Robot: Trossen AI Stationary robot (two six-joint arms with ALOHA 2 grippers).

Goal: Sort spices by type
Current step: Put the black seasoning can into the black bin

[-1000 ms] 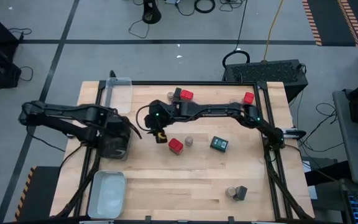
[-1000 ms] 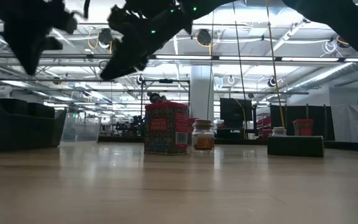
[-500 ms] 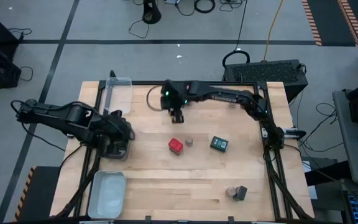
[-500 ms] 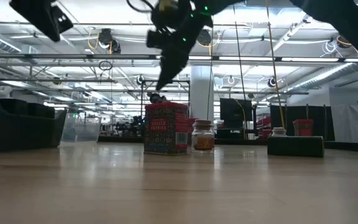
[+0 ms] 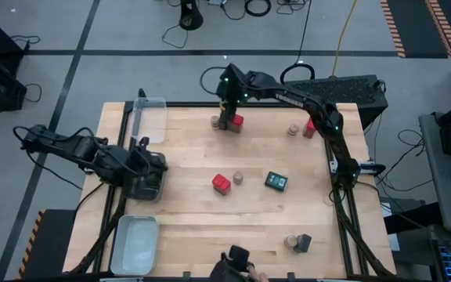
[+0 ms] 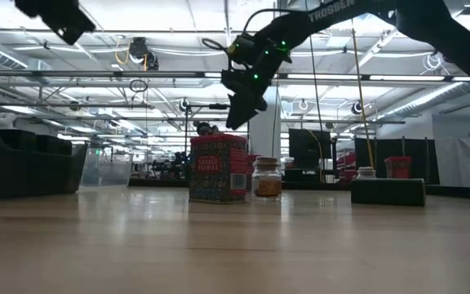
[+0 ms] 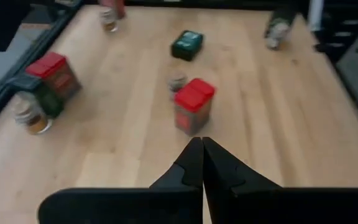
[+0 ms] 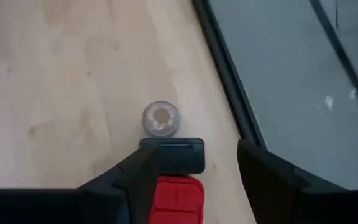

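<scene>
- The right gripper [image 5: 228, 117] hangs at the 12 o'clock edge of the worktop [image 5: 210, 227], over a small cluster of spices. Its fingers are half open and hold nothing.
- In the right wrist view a dark tin [image 8: 174, 155] and a red tin [image 8: 176, 193] lie side by side between the open fingers, with a round jar [image 8: 161, 118] just beside the dark tin.
- The left gripper [image 7: 197, 149] waits at 9 o'clock over a dark tray [image 5: 149, 184], fingers pressed together with nothing between them.
- Around the middle stand another red tin [image 5: 221, 183] and a small jar [image 5: 239, 178], close together, with a green-black tin [image 5: 276, 181] toward 3 o'clock from them.
- At 2 o'clock a third red tin [image 5: 312, 127] stands next to a jar [image 5: 293, 129].
- At 5 o'clock a jar [image 5: 291, 242] and a dark tin [image 5: 304, 242] touch or nearly touch.
- The clear tray [image 5: 149, 117] at 11 o'clock and the pale tray [image 5: 135, 243] at 7 o'clock look empty.
- I judge the sorting barely begun: every group on the worktop mixes kinds, so nearly all the tins and jars are left to gather by type.
</scene>
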